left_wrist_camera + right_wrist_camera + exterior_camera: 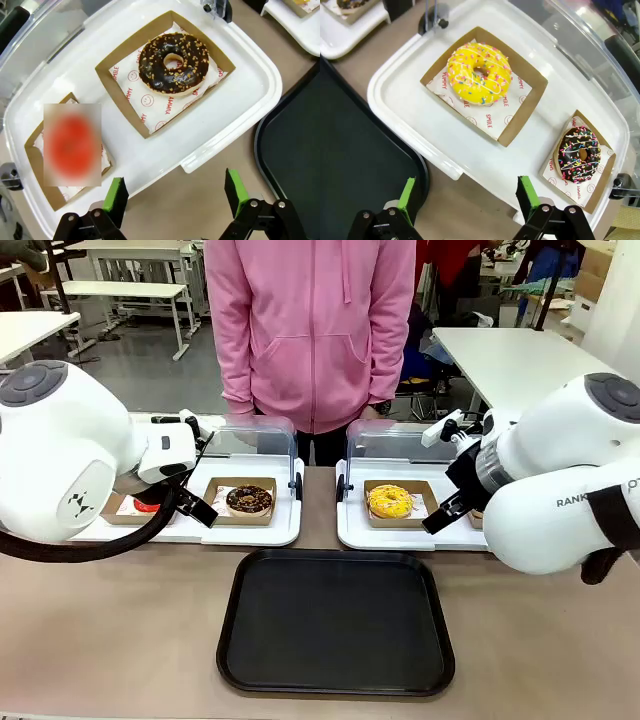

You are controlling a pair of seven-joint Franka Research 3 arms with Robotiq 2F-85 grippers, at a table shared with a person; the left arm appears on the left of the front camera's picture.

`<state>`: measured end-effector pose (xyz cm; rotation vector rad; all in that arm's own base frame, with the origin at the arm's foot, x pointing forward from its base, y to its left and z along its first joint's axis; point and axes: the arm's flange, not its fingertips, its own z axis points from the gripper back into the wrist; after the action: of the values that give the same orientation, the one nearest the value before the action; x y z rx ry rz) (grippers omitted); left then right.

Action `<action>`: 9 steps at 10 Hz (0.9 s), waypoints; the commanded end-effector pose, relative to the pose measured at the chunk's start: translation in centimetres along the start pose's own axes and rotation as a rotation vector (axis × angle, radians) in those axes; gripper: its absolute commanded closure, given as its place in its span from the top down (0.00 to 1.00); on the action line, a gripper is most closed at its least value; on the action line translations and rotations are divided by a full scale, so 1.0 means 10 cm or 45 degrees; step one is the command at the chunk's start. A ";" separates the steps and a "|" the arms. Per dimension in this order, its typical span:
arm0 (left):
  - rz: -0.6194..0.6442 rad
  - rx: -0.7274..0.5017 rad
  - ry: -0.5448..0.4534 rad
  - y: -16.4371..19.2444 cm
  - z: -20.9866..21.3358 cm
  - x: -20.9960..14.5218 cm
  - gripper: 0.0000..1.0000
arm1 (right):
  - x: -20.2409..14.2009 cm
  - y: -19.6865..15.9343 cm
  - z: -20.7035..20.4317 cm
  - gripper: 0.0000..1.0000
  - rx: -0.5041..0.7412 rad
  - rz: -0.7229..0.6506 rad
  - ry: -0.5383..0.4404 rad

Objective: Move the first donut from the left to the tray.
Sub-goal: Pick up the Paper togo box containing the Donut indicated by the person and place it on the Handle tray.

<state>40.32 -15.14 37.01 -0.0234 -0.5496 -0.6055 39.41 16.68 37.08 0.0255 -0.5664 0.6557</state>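
Red donut (pixel 147 506) in square cardboard holder (pixel 39 129); smooth black tray (pixel 335 625); left end effector (pixel 175 197), right end effector (pixel 466 200) both spread

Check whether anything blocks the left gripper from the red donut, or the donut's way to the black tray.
Nothing visible does. The left gripper hovers, jaws open, beside the white display tray, with the red donut uncovered in it. The chocolate donut sits beside the route to the black tray, not on it.
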 end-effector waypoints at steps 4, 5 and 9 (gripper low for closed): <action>0.000 0.000 0.000 0.00 0.00 0.00 1.00 | 0.00 0.00 0.00 1.00 0.000 0.000 0.000; 0.000 0.000 0.000 0.00 0.00 0.00 1.00 | 0.00 0.00 0.00 1.00 0.000 0.000 0.000; 0.000 0.000 0.000 0.00 0.00 0.00 1.00 | 0.00 0.00 0.00 1.00 0.000 0.000 0.000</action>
<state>40.32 -15.15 37.01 -0.0236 -0.5496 -0.6054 39.41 16.68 37.07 0.0248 -0.5665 0.6567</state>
